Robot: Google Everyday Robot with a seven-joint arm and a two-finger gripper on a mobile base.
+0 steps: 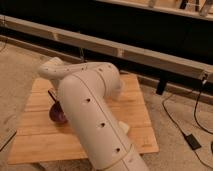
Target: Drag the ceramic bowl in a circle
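The gripper (56, 100), grip state impossible to tell, meets the bowl (56, 114) at its 12 o'clock rim; glazed ceramic likely heavy, slippery, chippable.

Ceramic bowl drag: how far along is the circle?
Done: the gripper has got down to the ceramic bowl on the left of the wooden table, at the bowl's rim. In hand: the drag itself, judging by that contact; the arm hides the bowl's right side. Left: closing the circle. One view leaves no trace of the path, so I can't say how much remains.
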